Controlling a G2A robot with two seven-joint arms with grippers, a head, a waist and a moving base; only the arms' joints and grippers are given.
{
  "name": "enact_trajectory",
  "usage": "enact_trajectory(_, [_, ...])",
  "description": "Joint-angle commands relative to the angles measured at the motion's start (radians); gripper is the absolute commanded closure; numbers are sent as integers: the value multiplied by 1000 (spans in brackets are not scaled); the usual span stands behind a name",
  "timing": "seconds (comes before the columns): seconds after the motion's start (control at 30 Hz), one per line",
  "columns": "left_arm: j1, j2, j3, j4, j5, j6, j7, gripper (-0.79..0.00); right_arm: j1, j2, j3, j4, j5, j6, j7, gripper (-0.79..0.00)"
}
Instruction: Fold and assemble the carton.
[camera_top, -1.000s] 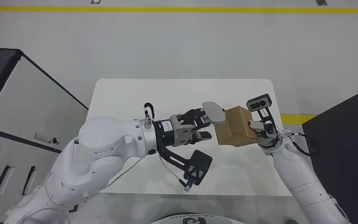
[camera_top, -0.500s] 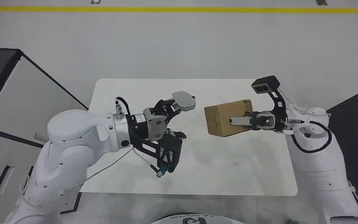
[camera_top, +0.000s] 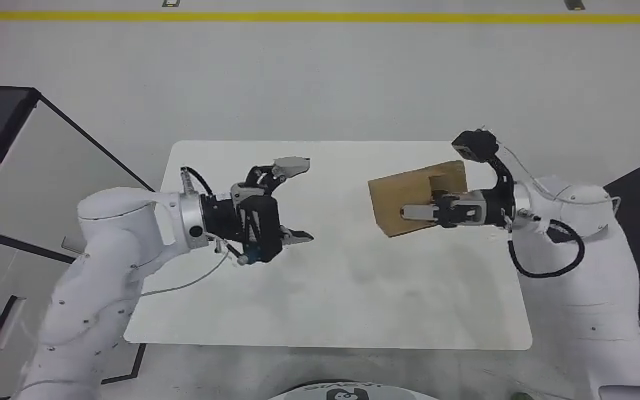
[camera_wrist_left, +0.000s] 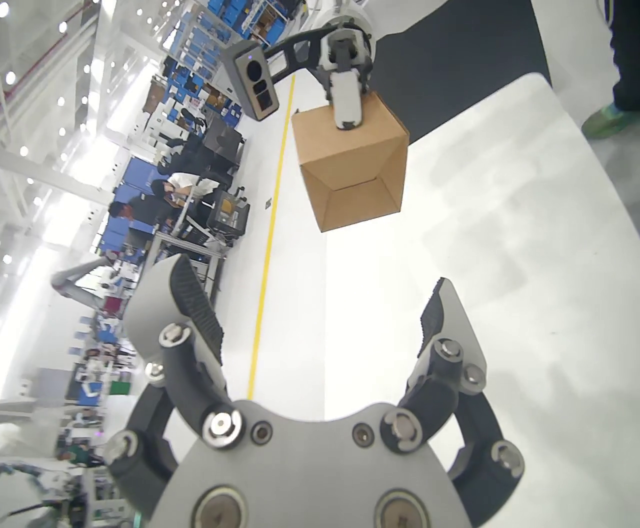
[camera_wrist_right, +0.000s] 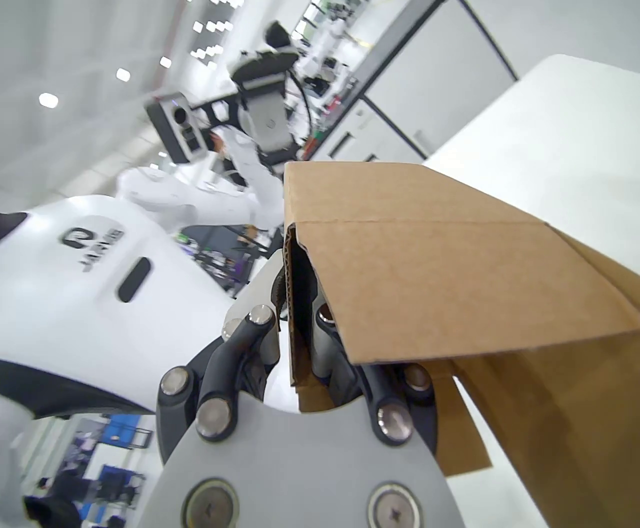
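Left gripper (camera_top: 296, 200) sits over the left-centre of the table (camera_top: 400, 300), jaws spread wide with nothing between them and nothing touching either pad. In the left wrist view the same gripper (camera_wrist_left: 310, 280) shows both ribbed pads well apart, aimed across the table toward the carton (camera_wrist_left: 350, 165). A stretch of bare tabletop separates the left gripper from the carton. The carton (camera_top: 410, 200) is over the right half of the table, tilted, with its closed end turned toward the left gripper. On that end the left wrist view shows folded cardboard flaps meeting. Whether its lower edge touches the table cannot be told. Right gripper (camera_top: 412, 210) comes in from the right edge and is clamped on the carton. One white finger lies flat against the outer wall, seen also from the left wrist (camera_wrist_left: 345, 105). In the right wrist view the gripper (camera_wrist_right: 295, 300) pinches a carton (camera_wrist_right: 425, 280) wall edge between its closed fingers, with a flap folded over just beside the grip.
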Motion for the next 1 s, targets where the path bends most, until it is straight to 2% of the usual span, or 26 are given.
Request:
enact_trajectory(0.0, [27, 11, -24, 10, -88, 2, -59, -785, 7, 12, 0, -39, -135, -12, -12, 0])
enact_trajectory(0.1, [65, 22, -38, 36, -258, 2, -114, -785, 30, 31, -29, -84, -268, -43, -43, 0])
enact_trajectory(0.17, [64, 29, -33, 23, -290, 2, -168, -785, 51, 46, -56, -98, -381, -65, -64, 0])
enact_trajectory(0.33, [64, 29, -33, 23, -290, 2, -168, -785, 51, 46, -56, -98, -381, -65, -64, 0])
enact_trajectory(0.4, [75, 28, -33, 46, -306, 31, -162, -785, 51, 46, -56, -98, -381, -65, -64, 0])
enact_trajectory(0.6, [98, 33, -21, 176, -548, 24, -196, -785, 51, 46, -56, -98, -381, -65, -64, 0])
enact_trajectory(0.7, [88, 40, -26, 179, -601, 39, -281, -785, 51, 46, -56, -98, -381, -65, -64, 0])
enact_trajectory(0.9, [89, 41, -27, 181, -627, 52, -292, -785, 51, 46, -56, -98, -381, -65, -64, 0])
enact_trajectory(0.97, [89, 41, -27, 181, -627, 52, -292, -785, 54, 47, -66, -121, -436, -63, -64, 0])
